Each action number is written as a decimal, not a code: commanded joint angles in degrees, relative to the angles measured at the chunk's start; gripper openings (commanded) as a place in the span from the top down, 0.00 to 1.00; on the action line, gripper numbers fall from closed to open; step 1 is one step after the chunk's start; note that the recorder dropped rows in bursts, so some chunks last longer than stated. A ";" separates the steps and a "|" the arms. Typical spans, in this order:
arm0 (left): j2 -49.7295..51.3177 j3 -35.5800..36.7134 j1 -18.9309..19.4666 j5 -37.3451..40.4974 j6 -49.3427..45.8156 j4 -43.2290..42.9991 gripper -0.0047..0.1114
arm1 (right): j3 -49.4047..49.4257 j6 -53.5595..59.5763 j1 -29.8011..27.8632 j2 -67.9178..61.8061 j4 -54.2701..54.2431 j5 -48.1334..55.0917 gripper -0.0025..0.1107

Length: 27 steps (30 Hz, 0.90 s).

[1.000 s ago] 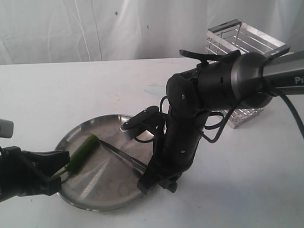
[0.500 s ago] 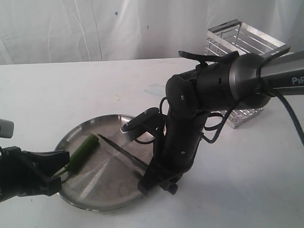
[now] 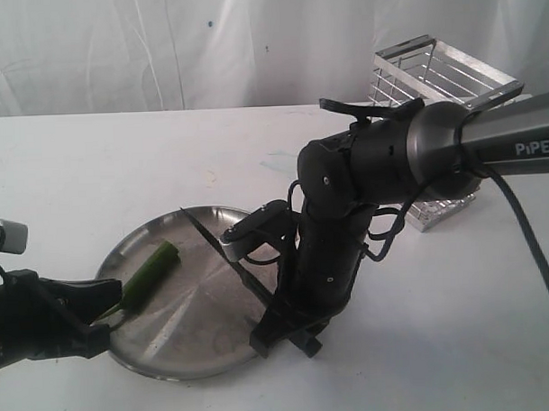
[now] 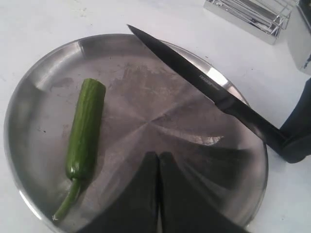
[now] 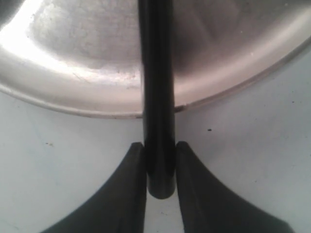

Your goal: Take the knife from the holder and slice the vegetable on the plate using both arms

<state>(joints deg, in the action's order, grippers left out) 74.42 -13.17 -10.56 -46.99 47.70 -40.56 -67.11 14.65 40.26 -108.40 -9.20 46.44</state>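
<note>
Status: knife [image 4: 204, 82] across the plate [image 4: 29, 97].
We see the right gripper [image 5: 160, 165] clamped on its handle; the left gripper [image 4: 159, 158] is closed, empty, near the vegetable [image 4: 85, 128].

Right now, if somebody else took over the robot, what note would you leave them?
Left hand: shut, holding nothing, near the pepper's stem end.
Right hand: shut on the knife handle; blade over the plate, apart from the pepper.
The pepper lies on the plate, no slices beside it. Holder stands off to the side, away from the plate.
Done: knife is out of the holder.
Left: steady the pepper, then slice it.
</note>
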 commanded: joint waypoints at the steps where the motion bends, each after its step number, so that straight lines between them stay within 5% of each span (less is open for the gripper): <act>1: -0.05 -0.23 -0.22 0.24 -0.12 -0.57 0.96 | -0.09 0.20 -0.43 -0.24 -0.23 -0.91 0.86; 27: -0.05 -0.23 -0.22 0.36 -0.12 -0.68 0.96 | -0.09 0.20 -0.43 -0.34 -1.04 -2.15 0.76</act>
<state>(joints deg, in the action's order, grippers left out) 74.42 -13.17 -10.56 -46.94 47.59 -40.56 -67.11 14.65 40.26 -108.66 -10.12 44.38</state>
